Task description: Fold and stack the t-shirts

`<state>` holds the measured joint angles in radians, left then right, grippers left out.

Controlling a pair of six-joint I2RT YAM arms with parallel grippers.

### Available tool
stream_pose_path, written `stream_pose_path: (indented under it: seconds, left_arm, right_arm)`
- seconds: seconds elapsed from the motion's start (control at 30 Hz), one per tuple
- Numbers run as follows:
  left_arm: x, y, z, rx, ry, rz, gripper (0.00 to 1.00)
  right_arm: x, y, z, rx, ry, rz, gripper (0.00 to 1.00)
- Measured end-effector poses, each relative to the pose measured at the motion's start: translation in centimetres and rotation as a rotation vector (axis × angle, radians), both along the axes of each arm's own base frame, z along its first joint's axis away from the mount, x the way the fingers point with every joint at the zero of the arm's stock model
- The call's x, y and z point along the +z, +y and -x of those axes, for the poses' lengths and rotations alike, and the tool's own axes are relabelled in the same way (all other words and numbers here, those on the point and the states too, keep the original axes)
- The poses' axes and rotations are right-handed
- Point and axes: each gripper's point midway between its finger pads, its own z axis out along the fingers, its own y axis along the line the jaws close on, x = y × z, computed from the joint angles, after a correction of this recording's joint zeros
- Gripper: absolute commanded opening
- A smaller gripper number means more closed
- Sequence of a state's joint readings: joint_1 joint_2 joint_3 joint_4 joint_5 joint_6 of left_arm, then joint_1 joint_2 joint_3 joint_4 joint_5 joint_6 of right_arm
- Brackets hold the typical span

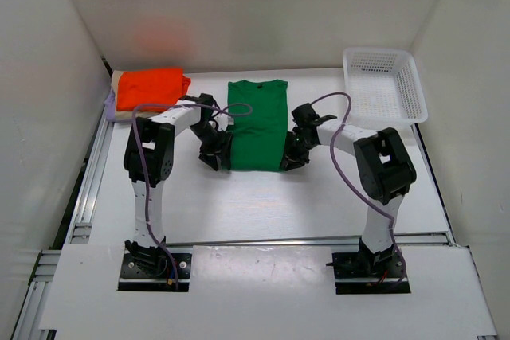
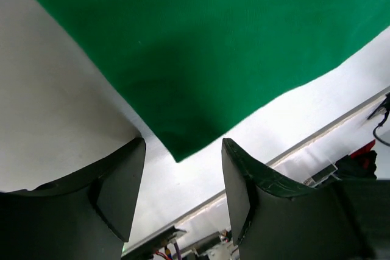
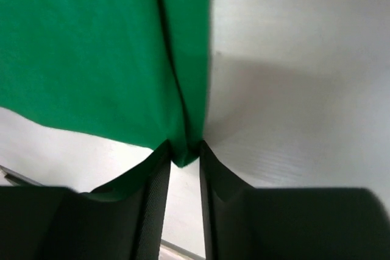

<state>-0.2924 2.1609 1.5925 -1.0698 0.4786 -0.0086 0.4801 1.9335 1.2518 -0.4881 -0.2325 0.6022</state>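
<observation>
The right gripper (image 3: 184, 145) has its fingers (image 3: 152, 205) drawn narrow on the near right corner of the green t-shirt (image 3: 79, 47), where a fold line runs down into the pinch. The left gripper (image 2: 183, 150) stands wide: its fingers (image 2: 122, 193) flank the shirt's near left corner without touching it.

From above, both arms reach forward and bend inward, wrists tipped down at the shirt's near edge. The shirt lies flat mid-table, collar far, sleeves folded in. Only this view shows the orange-red t-shirt (image 1: 151, 87) folded at the far left on a beige t-shirt (image 1: 119, 79), with a lavender t-shirt (image 1: 109, 106) edging out below, and the white basket (image 1: 414, 89) at the far right.

There the wrists hide both shirt corners and the fingertips. The wrist views cut off most of the shirt.
</observation>
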Motion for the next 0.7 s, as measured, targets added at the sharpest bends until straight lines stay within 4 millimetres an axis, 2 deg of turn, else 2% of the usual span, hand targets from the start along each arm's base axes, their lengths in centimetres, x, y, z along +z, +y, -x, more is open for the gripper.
stream_pose_path:
  seconds: [0.17, 0.3, 0.4, 0.43, 0.47, 0.53, 0.63, 0.7]
  left_arm:
    - [0.1, 0.1, 0.8, -0.003, 0.01, -0.007, 0.64]
    - [0.1, 0.1, 0.8, -0.006, 0.004, -0.013, 0.59]
    - [0.0, 0.0, 0.3, -0.008, -0.014, -0.021, 0.42]
    - [-0.1, 0.0, 0.0, -0.011, -0.019, -0.021, 0.36]
    - [-0.1, -0.1, -0.3, -0.01, -0.023, -0.021, 0.23]
    - [-0.4, -0.2, -0.8, -0.012, -0.029, -0.021, 0.13]
    - [-0.6, -0.3, -1.1, -0.012, -0.029, -0.021, 0.1]
    - [-0.5, -0.3, -1.2, -0.012, -0.033, -0.021, 0.1]
  right_arm:
    - [0.3, -0.3, 0.7, -0.003, 0.004, -0.004, 0.36]
    - [0.2, -0.2, 0.8, -0.008, 0.008, -0.008, 0.36]
    - [0.4, 0.1, 0.6, -0.011, 0.006, -0.023, 0.31]
    - [0.4, 0.2, 0.6, -0.01, 0.006, -0.03, 0.26]
    - [0.5, 0.3, 0.6, -0.008, 0.006, -0.035, 0.22]
    - [0.6, 0.4, 0.6, -0.01, 0.007, -0.044, 0.12]
    - [0.8, 0.8, 0.5, -0.009, 0.004, -0.062, 0.02]
    - [0.9, 1.0, 0.4, -0.008, 0.005, -0.073, 0.0]
